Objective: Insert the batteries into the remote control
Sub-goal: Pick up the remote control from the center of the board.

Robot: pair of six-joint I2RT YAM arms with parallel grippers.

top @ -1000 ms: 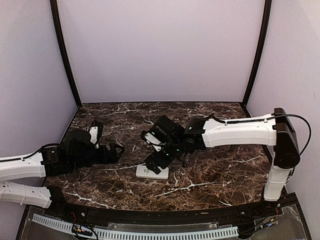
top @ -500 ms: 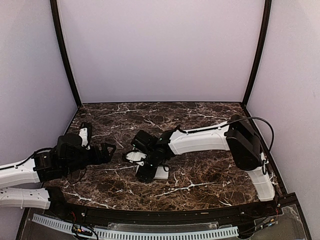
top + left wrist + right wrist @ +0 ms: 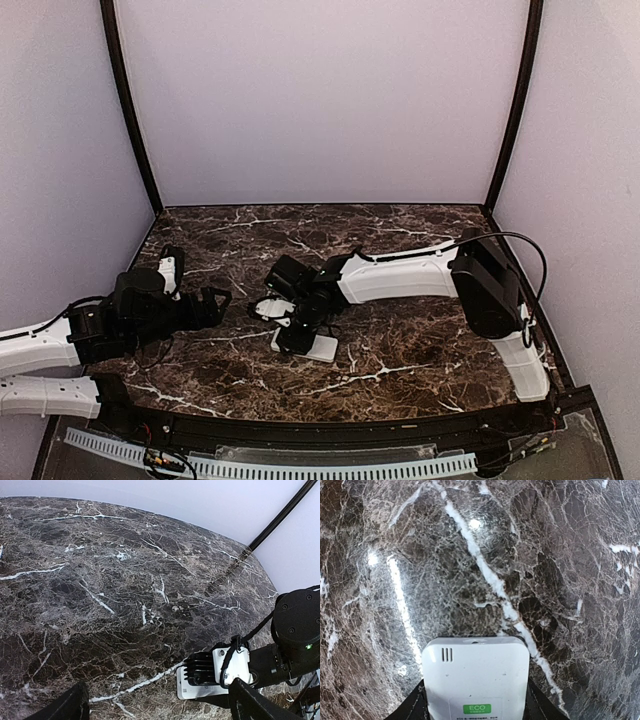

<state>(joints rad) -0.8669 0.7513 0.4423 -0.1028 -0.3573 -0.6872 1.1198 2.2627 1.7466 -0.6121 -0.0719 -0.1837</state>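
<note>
The remote control [image 3: 320,347] lies flat on the dark marble table near the front centre. In the right wrist view [image 3: 475,680] it is white, with three small slits and a green ECO label. My right gripper [image 3: 297,335] is down on it, with its dark fingers [image 3: 412,705] pressed along both long sides. The left wrist view shows the remote [image 3: 197,692] under that gripper [image 3: 200,670]. My left gripper [image 3: 215,300] hovers to the left, open wide and empty, with nothing between its fingers [image 3: 250,705] in its view. No batteries are visible.
The marble table [image 3: 420,330] is walled by pale panels at the back and sides, with black corner posts [image 3: 128,110]. A black rail [image 3: 300,430] runs along the front edge.
My right arm swung left and came down onto the remote, and the remote shifted slightly. My left arm drew back to the left, then held still.
</note>
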